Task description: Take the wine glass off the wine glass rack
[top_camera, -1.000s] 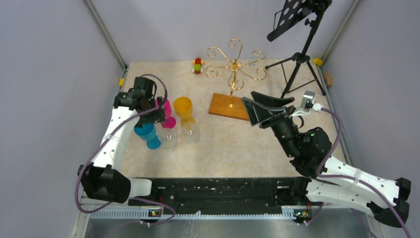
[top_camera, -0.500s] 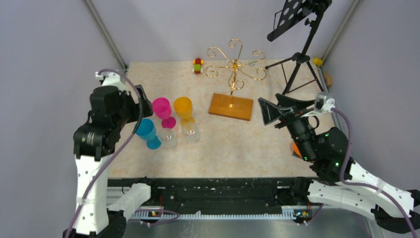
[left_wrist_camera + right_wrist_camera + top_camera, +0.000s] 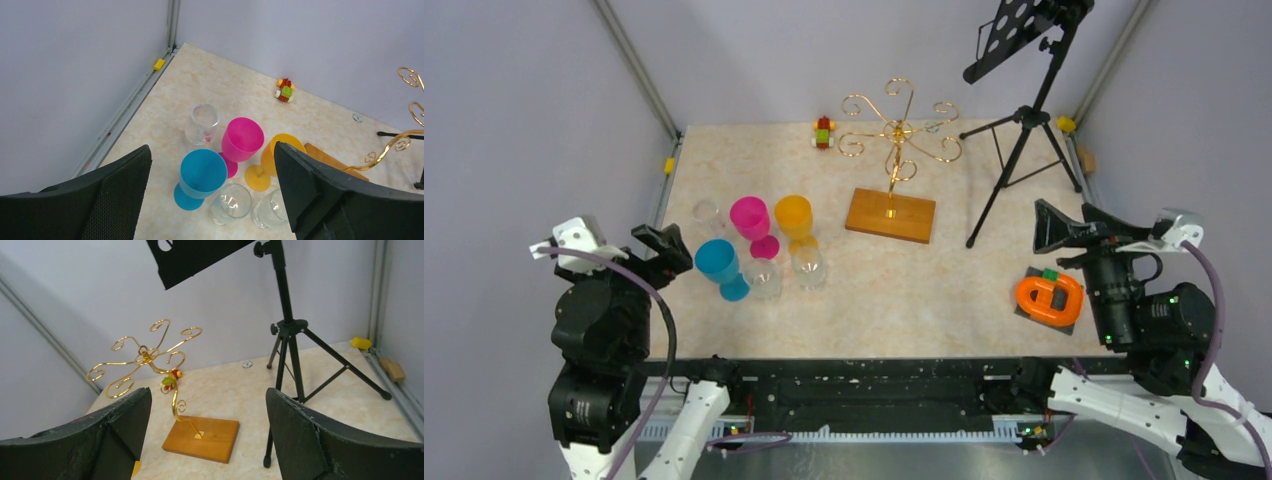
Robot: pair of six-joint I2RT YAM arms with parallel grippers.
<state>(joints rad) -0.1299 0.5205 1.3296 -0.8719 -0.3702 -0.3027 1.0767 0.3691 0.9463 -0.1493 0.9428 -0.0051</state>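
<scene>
Glasses stand in a cluster on the counter (image 3: pixel 894 290), well to the left of the wine glass rack (image 3: pixel 894 150). The pink wine glass (image 3: pixel 749 216) and the orange wine glass (image 3: pixel 793 215) stand side by side, the orange one nearer the rack. The blue wine glass (image 3: pixel 717 262) stands in front of the pink one, farther from the rack. Two clear glasses (image 3: pixel 809 267) sit just in front of the orange one, and a third clear glass (image 3: pixel 706 212) is the farthest left of the rack.

The rack stands upright toward the back of the counter, its gold scroll arms spreading from a central pole fixed to a wooden base (image 3: pixel 890 215). A small toy (image 3: pixel 823 131) of coloured bricks lies behind and to the left of the rack. A black tripod stand (image 3: pixel 1024 125) stands to the right of the rack. An orange ring (image 3: pixel 1049 297) lies on a dark pad (image 3: pixel 1031 311), right of the rack and nearer the arms.

The left tool (image 3: pixel 210 150) hangs released above the counter's near left edge, left of the glasses, its jaws spread wide with nothing between them. The right tool (image 3: pixel 207 390) is also released and grasps nothing, raised well to the right of the rack and facing it.
</scene>
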